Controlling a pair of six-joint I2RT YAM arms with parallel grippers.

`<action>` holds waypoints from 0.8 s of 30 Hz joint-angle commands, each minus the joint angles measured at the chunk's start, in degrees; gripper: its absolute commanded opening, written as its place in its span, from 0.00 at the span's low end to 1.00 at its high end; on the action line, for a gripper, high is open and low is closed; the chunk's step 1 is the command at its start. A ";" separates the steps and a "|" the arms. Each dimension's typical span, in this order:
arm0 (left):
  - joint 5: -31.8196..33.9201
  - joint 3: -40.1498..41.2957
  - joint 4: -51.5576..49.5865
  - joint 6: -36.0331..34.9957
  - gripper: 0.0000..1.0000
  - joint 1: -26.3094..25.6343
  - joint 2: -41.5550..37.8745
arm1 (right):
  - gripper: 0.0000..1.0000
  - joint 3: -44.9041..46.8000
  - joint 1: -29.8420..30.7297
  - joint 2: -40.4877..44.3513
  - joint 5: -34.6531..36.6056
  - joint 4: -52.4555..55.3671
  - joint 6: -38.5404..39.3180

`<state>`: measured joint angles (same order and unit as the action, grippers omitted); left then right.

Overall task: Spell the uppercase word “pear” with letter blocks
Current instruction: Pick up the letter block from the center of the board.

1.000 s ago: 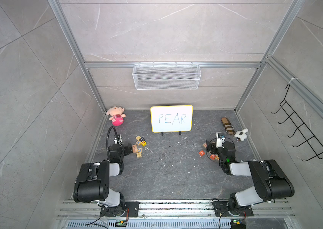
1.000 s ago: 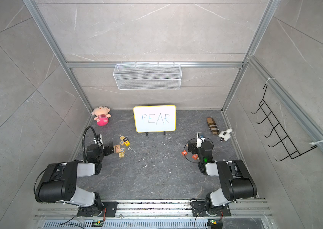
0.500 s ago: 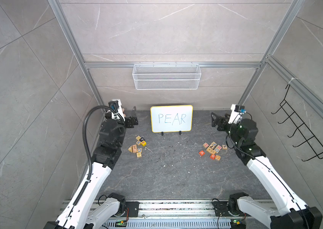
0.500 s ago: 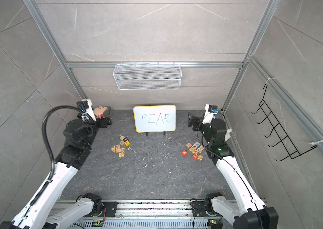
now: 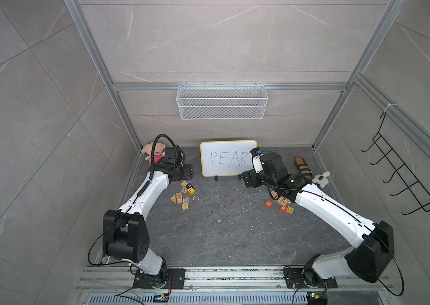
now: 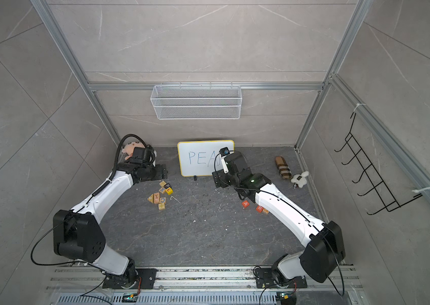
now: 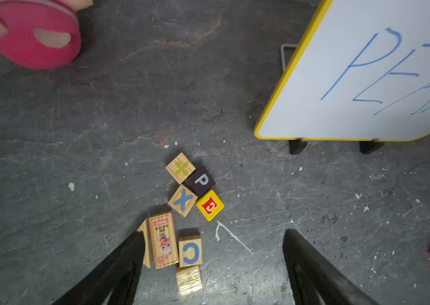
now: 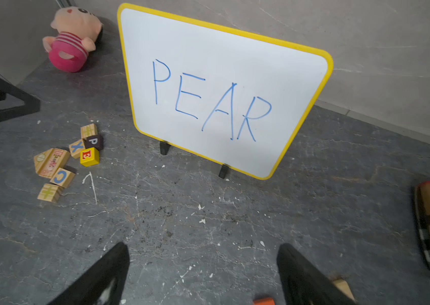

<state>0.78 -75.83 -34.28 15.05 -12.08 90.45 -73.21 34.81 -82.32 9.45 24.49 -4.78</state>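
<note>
Black P (image 7: 200, 181) and yellow E (image 7: 210, 205) lie in the left cluster, touching each other. P is also pressed against two tan blocks (image 7: 182, 203), one marked X and one with a division sign. By the look of it, the step in hand is the reach for a first letter.

E seems the easier start, since it sits on the cluster's outer edge with two sides facing bare desk (image 5: 221, 232). Its other sides meet P and the X, so one finger must go down a tight seam. Come straight down, slowly and square to the faces. Set each block letter up on the clear stretch before the whiteboard (image 5: 228, 158), leaving room to the right for two more.

Left gripper (image 7: 211, 233) hangs above that cluster with its jaws spread wide, holding and touching nothing. The C block (image 7: 190, 250) shows between its fingers in the wrist view.

On the right, orange-red A (image 5: 268, 203) stands apart from its neighbours and looks an easy pick. R (image 5: 283, 208) is just beside a tan block. In both top views the right arm (image 5: 327, 208) partly hides the rest of that pile.

Right gripper (image 8: 202, 245) is likewise spread and empty, over bare desk facing the whiteboard. It sits past its blocks, so it would need to draw back toward A.
</note>
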 commanded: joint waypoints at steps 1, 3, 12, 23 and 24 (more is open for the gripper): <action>-2.27 -3.85 -5.30 1.24 0.77 -0.04 1.02 | 0.90 -0.04 0.30 2.11 4.52 1.79 1.86; -1.94 -3.00 -6.68 1.01 0.73 -0.05 2.38 | 0.91 0.85 0.33 1.98 4.99 1.26 2.35; 0.36 -0.04 -9.39 -0.26 0.62 -0.22 5.98 | 0.92 -0.66 0.70 -1.84 6.63 0.51 2.90; 0.36 -2.53 -8.39 -0.61 0.61 -5.85 12.16 | 0.93 0.35 0.70 -2.59 7.43 -1.82 3.03; 1.13 -3.18 -8.43 -1.08 0.56 -5.78 12.82 | 0.93 0.40 0.69 -2.58 7.25 -1.73 2.95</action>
<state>1.13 -76.36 -41.93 15.20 -17.78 101.32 -73.08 35.14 -84.01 15.90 23.59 -1.87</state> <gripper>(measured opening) 0.594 0.928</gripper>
